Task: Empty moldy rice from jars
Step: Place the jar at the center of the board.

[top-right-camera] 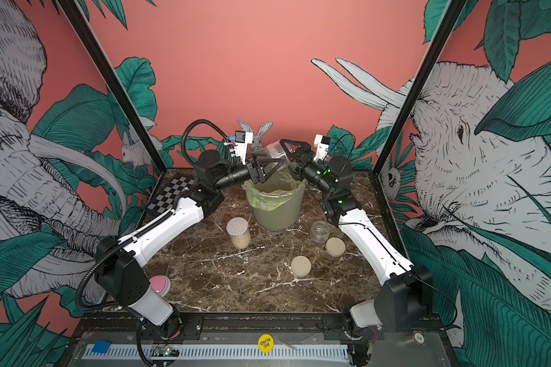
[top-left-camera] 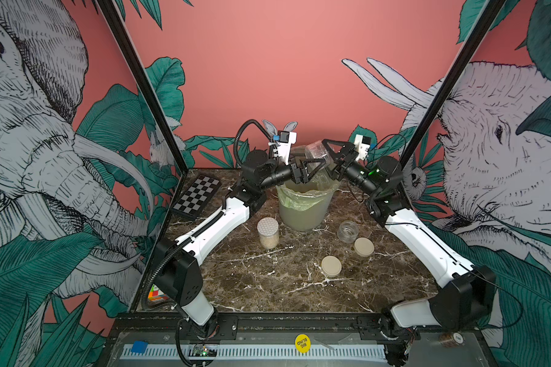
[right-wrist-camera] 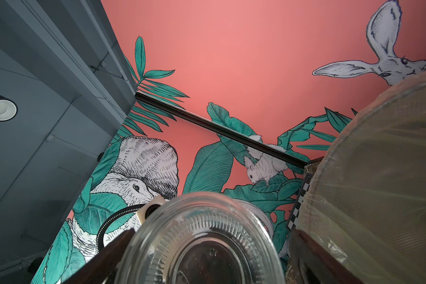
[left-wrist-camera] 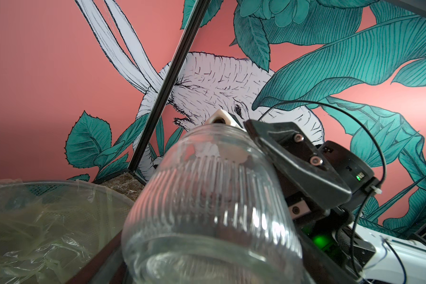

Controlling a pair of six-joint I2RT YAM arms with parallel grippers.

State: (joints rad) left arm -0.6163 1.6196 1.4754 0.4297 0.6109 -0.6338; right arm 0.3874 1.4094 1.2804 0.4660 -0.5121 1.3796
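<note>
A clear ribbed jar [top-left-camera: 315, 152] hangs tilted and lidless over the bin [top-left-camera: 306, 203], and no rice shows in it. My left gripper [top-left-camera: 309, 168] is shut on this jar [left-wrist-camera: 207, 196] near its neck. My right gripper [top-left-camera: 326, 159] stands open around the jar's base [right-wrist-camera: 202, 246], one finger against the glass and a small gap at the other. A taller jar [top-left-camera: 268, 233] with a white dotted lid stands left of the bin, with moldy rice [top-left-camera: 268, 243] at its bottom. An empty open squat jar [top-left-camera: 348, 231] stands to the right of the bin.
Two beige lids [top-left-camera: 363, 246] [top-left-camera: 331, 266] lie on the marble table in front of the open jar. The bin has a green-tinted bag [left-wrist-camera: 47, 221]. A checkerboard [top-left-camera: 196, 197] leans at the back left. A coloured cube [top-left-camera: 156, 294] sits by the left arm's base.
</note>
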